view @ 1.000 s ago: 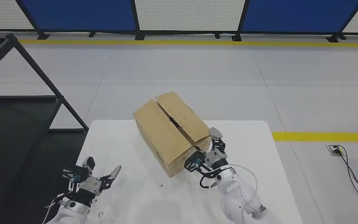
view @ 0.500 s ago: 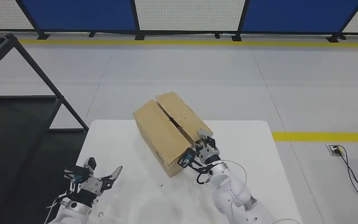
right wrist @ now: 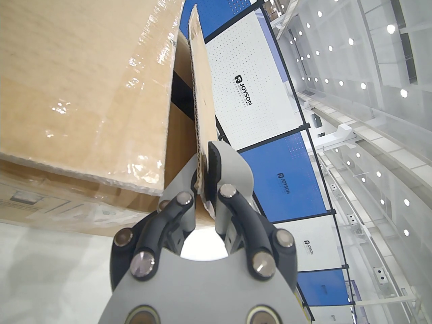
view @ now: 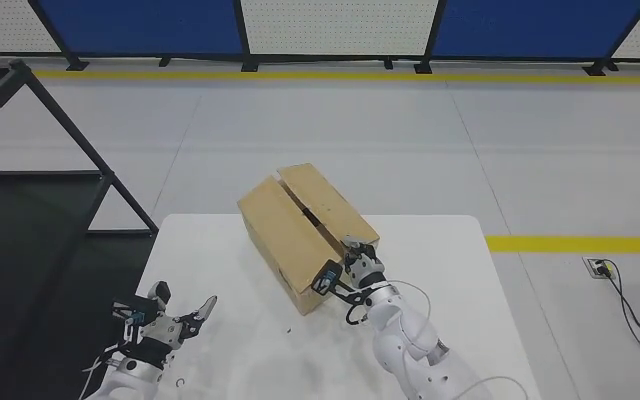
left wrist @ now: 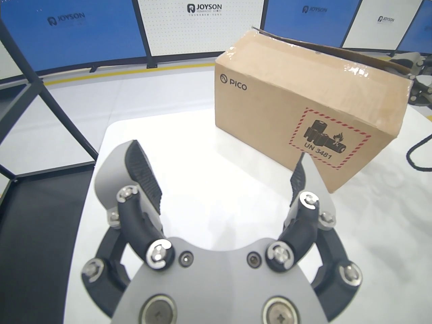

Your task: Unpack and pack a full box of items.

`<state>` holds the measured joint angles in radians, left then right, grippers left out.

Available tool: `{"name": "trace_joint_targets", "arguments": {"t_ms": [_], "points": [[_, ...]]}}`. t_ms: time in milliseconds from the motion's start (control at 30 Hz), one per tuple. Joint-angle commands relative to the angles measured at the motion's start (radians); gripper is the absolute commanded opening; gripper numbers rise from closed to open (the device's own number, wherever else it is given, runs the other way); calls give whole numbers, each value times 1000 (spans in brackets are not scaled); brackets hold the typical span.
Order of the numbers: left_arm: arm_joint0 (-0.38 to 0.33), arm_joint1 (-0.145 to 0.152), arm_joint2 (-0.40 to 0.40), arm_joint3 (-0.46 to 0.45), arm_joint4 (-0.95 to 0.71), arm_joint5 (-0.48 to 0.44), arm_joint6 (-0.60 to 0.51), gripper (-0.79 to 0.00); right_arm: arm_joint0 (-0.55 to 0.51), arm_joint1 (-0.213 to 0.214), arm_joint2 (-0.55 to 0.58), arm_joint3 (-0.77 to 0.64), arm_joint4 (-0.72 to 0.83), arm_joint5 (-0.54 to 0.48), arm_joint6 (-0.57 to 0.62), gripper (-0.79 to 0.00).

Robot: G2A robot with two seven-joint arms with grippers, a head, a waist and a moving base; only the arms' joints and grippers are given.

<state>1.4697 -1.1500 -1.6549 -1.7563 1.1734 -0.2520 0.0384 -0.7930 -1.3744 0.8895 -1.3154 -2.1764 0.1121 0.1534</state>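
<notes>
The white table [view: 450, 260] carries one cardboard box [view: 300, 235], set askew at the middle of the far edge, with one short end turned toward the near edge. Its long side facing the left edge bears a red-striped warning label [left wrist: 329, 143] near that end. The two long top flaps lie nearly shut, with a dark gap running between them. The flap [right wrist: 202, 96] on the side toward the right edge stands a little raised, its cut edge lifted clear of the taped flap beside it.

The right pincer [view: 345, 268] is at the near end of the box, at the top corner, pressed together on the end of that raised flap. In the right wrist view the cardboard edge sits pinched between its two pads [right wrist: 213, 160].

The left pincer [view: 185, 300] is over the near left corner of the table, well apart from the box. It is spread wide and holds nothing, its ribbed pads [left wrist: 143, 177] bare.
</notes>
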Motion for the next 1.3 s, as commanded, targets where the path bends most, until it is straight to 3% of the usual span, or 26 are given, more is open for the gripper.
{"name": "trace_joint_targets", "arguments": {"t_ms": [0, 600, 1267], "points": [[0, 0, -2, 2, -1, 0, 0, 0, -1, 0, 14, 3, 21, -11, -31, -785], [-4, -1, -19, 1, -12, 9, -5, 0, -56, 37, 188, -15, 133, -213, -353, -785], [-15, 1, -51, 36, 4, 31, -3, 0, -53, 89, 317, 8, 162, -535, -574, -785]]}}
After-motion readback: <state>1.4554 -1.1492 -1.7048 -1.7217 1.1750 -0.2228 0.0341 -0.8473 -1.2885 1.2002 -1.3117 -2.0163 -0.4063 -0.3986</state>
